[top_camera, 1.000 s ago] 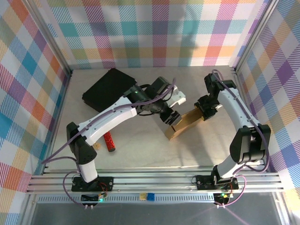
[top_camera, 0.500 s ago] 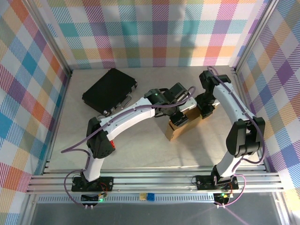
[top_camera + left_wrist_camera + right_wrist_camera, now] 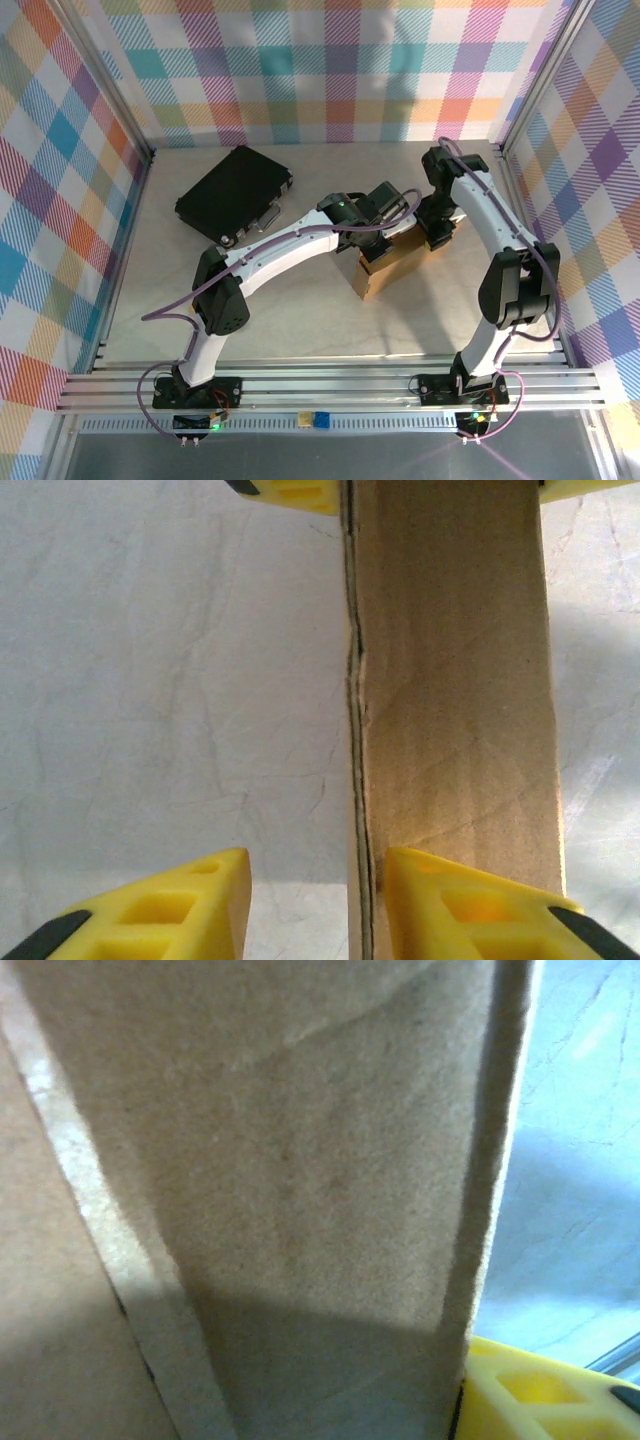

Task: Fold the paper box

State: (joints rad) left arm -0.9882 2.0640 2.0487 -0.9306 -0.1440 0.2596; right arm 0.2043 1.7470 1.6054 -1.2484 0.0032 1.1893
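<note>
Overhead view of a pale table [image 3: 300,320] walled by pastel checked panels; two white robot arms reach in from the bottom edge and meet just right of the frame's centre; there the paper box [image 3: 378,278], plain brown cardboard, lies as a slanted narrow shape running from lower left to upper right; the left gripper [image 3: 386,240] sits at the box's lower left end, and the right gripper [image 3: 438,234] is on the box farther along, toward its upper right end; a black flat case [image 3: 232,192] lies well apart in the upper left of the table. Left wrist view, looking down: the cardboard stands as a tall brown strip right of centre, its layered edge running top to bottom; two yellow fingers [image 3: 160,910] rise from the bottom edge with their jaws parted; the left-hand one stands clear of the cardboard edge with bare table between them, while the right-hand one overlaps the strip's lower end. Right wrist view: brown cardboard very close and blurred, a lighter fold edge at the left; one yellow finger [image 3: 530,1390] shows at the lower right corner beside the cardboard's edge; whether this gripper is spread or pinching cannot be told.
</note>
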